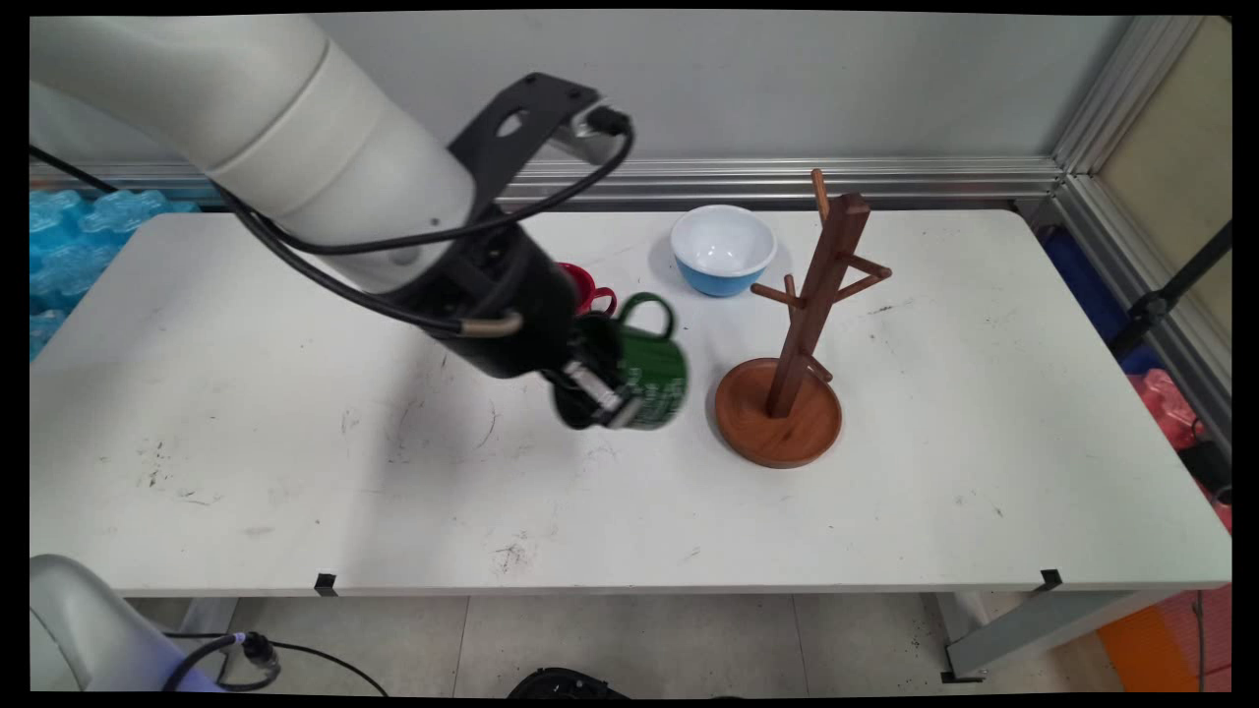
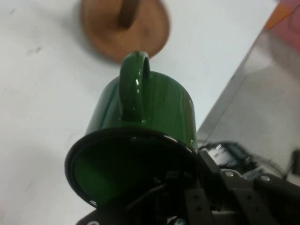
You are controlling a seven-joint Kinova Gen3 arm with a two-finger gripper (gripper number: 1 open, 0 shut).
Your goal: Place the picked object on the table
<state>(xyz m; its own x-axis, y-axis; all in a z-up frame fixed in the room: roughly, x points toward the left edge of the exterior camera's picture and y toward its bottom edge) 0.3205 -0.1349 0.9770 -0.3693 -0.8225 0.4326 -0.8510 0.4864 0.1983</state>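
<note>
My gripper [image 1: 602, 393] is shut on the rim of a green mug [image 1: 651, 369], which it holds on its side above the table with the handle turned up. In the hand view the green mug [image 2: 145, 117] fills the middle, its dark mouth toward the camera, and one finger reaches inside the rim. A wooden mug tree [image 1: 792, 334] on a round base stands just right of the mug; its base [image 2: 124, 28] shows at the top of the hand view. A red mug [image 1: 590, 287] sits behind the gripper, partly hidden by it.
A blue bowl with a white inside [image 1: 723, 248] stands at the back, left of the mug tree's top. The white table [image 1: 295, 472] ends near the bottom of the main view. Blue packing material [image 1: 69, 246] lies off the table's left end.
</note>
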